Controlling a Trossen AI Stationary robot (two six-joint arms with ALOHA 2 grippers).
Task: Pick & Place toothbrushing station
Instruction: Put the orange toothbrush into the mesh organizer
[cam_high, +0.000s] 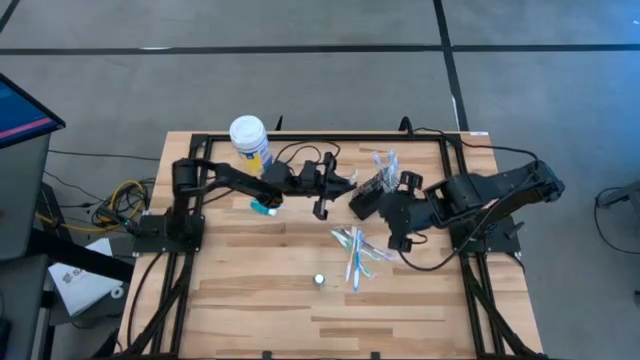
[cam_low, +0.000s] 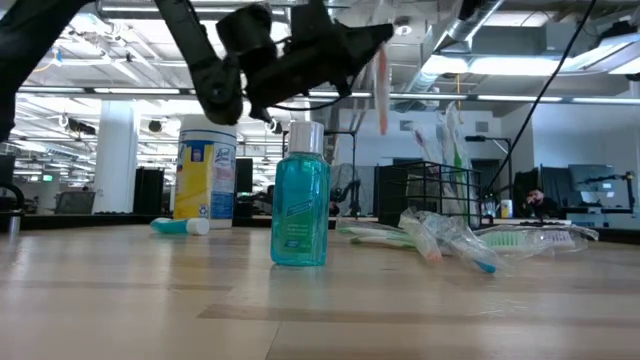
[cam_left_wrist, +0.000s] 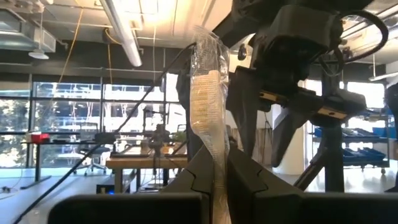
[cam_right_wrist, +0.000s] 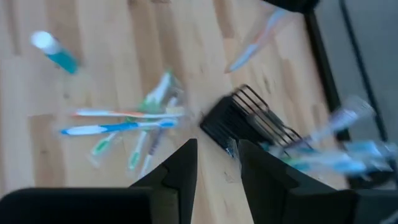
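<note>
My left gripper (cam_high: 345, 184) is over the middle of the table, shut on a wrapped toothbrush (cam_left_wrist: 208, 93) that hangs as a pale pink stick (cam_low: 381, 85) in the low view. The black wire-mesh holder (cam_right_wrist: 242, 121) stands on its base on the table with a few toothbrushes (cam_low: 455, 140) upright in it. My right gripper (cam_right_wrist: 217, 163) hovers open just above and beside the holder, with nothing between its fingers. More toothbrushes (cam_high: 355, 252) lie flat in a loose bunch nearer the front edge. A small teal tube (cam_high: 263, 207) lies on its side to the left. My left gripper pinches the wrapped toothbrush between its two fingers (cam_left_wrist: 199, 177), on a stretch of the handle (cam_left_wrist: 217, 186) inside the clear wrapper. The fingers lie across the brush. The brush is lifted clear of the table and stands roughly upright.
A white-lidded yellow-and-blue jar (cam_high: 248, 140) stands at the back left. A teal liquid bottle (cam_low: 300, 195) with a clear cap stands near the front middle (cam_high: 318, 280). A black frame (cam_high: 300, 138) rims the table. Bare wood lies at the front left.
</note>
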